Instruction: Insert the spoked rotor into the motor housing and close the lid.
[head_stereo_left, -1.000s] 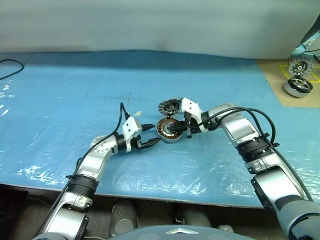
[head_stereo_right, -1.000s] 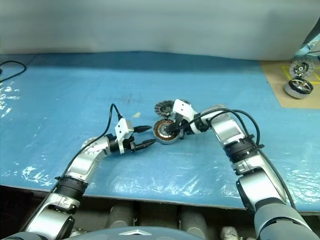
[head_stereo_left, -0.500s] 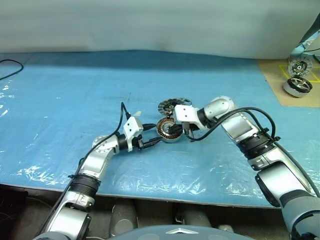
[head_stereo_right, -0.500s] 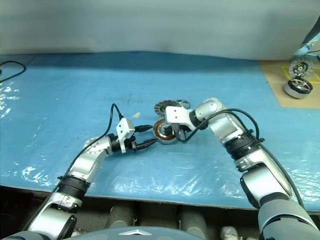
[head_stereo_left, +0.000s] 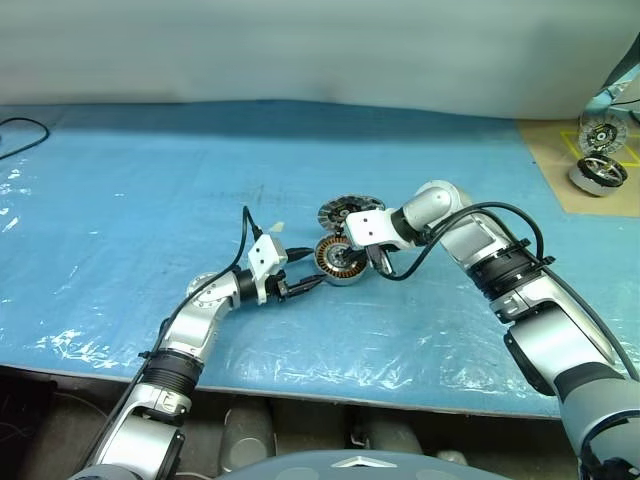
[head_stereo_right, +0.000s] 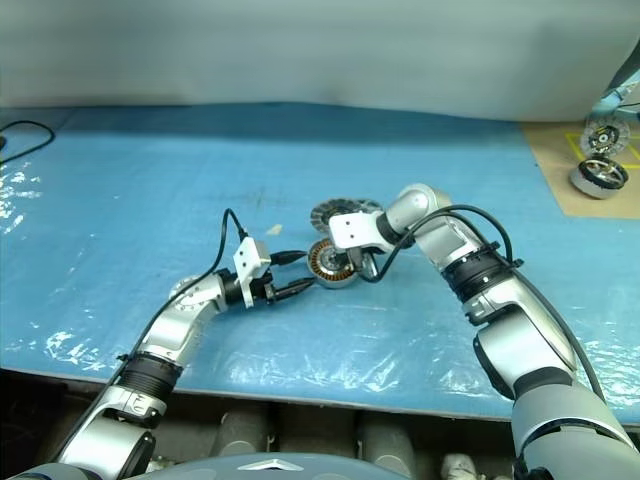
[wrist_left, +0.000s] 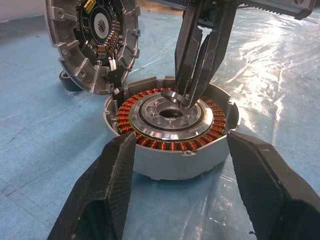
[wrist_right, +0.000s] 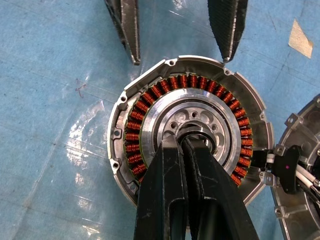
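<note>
Small metal ring being seated in the motor housing

Head view: the motor housing (head_stereo_left: 335, 259) sat on the blue desk (head_stereo_left: 120, 180), the left gripper (head_stereo_left: 303, 270) just beside it, fingers spread and empty. Left wrist view: the right gripper (wrist_left: 186, 97), fingers clenched, pressed near the housing's hub, the hinged lid (wrist_left: 92, 40) (still open) beside it. Right wrist view: the spoked rotor could not be made out; next likely comes closing the lid. No legible writing.

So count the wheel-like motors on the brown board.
2: one upright at the far right of the board, one lying flat just in front of it. More may sit beyond the picture's edge.
</note>
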